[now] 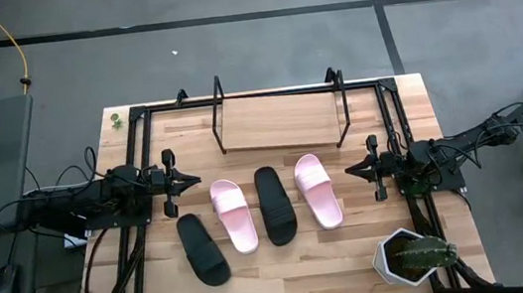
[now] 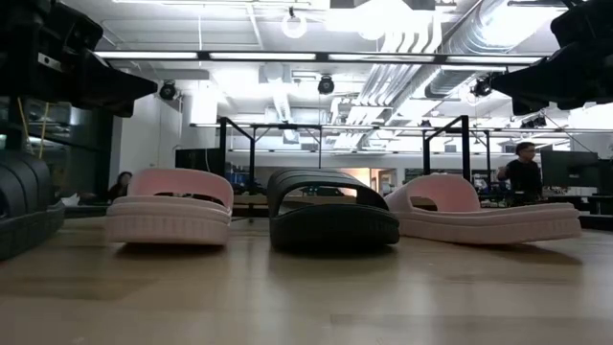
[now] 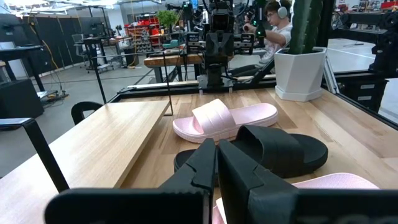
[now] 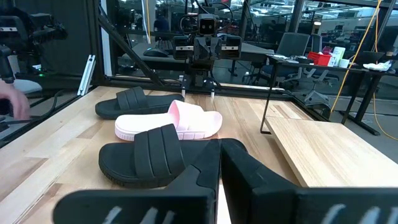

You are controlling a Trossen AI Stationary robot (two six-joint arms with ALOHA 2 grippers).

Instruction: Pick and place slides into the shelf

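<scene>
The left end effector (image 1: pixel 196 180) hovers above the light wooden worktop (image 1: pixel 297 272) with its two dark fingers pressed together and nothing between them. Nearest to it, just ahead and to the operator side, lies a matte black open-toe slide sandal (image 1: pixel 202 249) at a slant. Directly ahead of its tips lies a light pink slide sandal with one wide strap (image 1: pixel 233 214), then a second matte black slide sandal (image 1: pixel 275 205), then a second light pink slide sandal (image 1: pixel 317 191); the four lie side by side in a row between the two end effectors, none held. The right end effector (image 1: pixel 349 169) faces the left one from the far end of that row, just beyond the second light pink slide sandal, likewise clenched and empty. To the side of both end effectors, away from the operator edge, stands the low shelf, a light wooden rectangular board in a thin black wire frame (image 1: pixel 278 119); its board carries no sandal. To the operator side of the right end effector, near the worktop corner, stands a green cactus in a white faceted pot (image 1: pixel 410 256). In the room beyond the worktop, the low view shows a person in dark clothing (image 2: pixel 523 173) standing.
</scene>
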